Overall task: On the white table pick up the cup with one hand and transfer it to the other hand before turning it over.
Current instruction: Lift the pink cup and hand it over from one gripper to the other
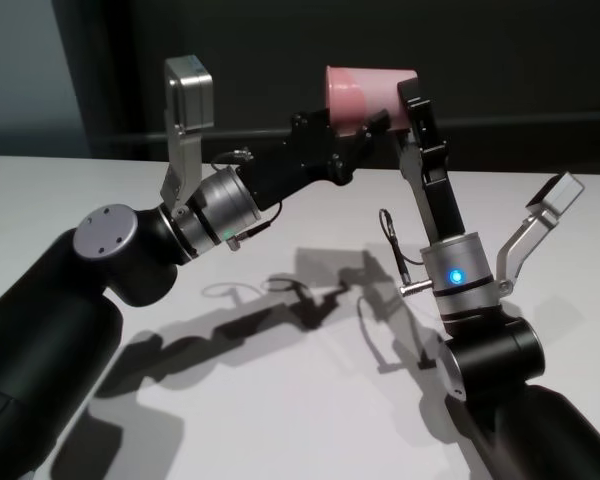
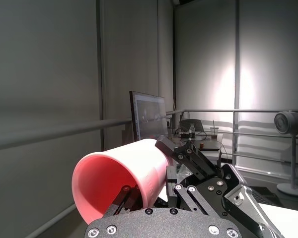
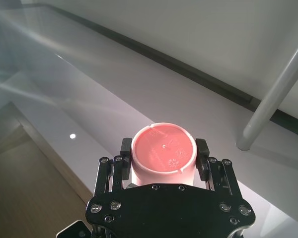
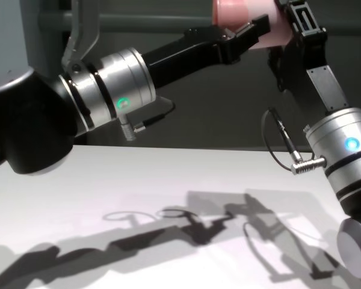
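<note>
My left gripper (image 1: 355, 135), black jointed metal on a smooth silver wrist with a green light, is pinched on the cup (image 1: 365, 98), one finger reaching inside its mouth and the others on the outer wall. My right gripper (image 1: 412, 108), the same black linkage on a silver wrist with a blue light, rises from below and has its fingers (image 3: 202, 148) pressed against both sides of the cup near its base. So two grippers hold one cup, high in the air between my arms and well above the white table (image 1: 280, 420).

The cup is glossy pink plastic, tapered, without a handle, lying on its side with its wide rim toward my left; its round base shows faint moulded marks. The table is flat, matte, and carries the arms' dark shadows.
</note>
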Robot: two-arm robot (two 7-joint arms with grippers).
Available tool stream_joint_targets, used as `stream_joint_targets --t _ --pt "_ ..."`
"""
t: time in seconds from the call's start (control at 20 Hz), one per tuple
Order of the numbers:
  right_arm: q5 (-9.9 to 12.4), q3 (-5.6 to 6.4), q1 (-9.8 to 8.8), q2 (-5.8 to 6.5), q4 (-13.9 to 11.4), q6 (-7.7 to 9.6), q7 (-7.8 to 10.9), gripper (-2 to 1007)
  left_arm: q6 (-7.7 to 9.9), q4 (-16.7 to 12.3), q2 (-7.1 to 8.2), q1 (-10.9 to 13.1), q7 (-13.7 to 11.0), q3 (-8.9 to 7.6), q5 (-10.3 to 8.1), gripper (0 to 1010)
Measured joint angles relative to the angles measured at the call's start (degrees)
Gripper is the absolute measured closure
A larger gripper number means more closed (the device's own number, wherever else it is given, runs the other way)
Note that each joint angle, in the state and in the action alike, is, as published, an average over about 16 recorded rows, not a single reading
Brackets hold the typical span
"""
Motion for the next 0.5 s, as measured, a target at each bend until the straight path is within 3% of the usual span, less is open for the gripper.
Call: stream_joint_targets --t 0.5 --pt "-0.02 0.05 0.01 -0.03 0.07 0.11 0.10 267 -0.01 0.01 0.00 0.00 0.00 0.00 0.01 809"
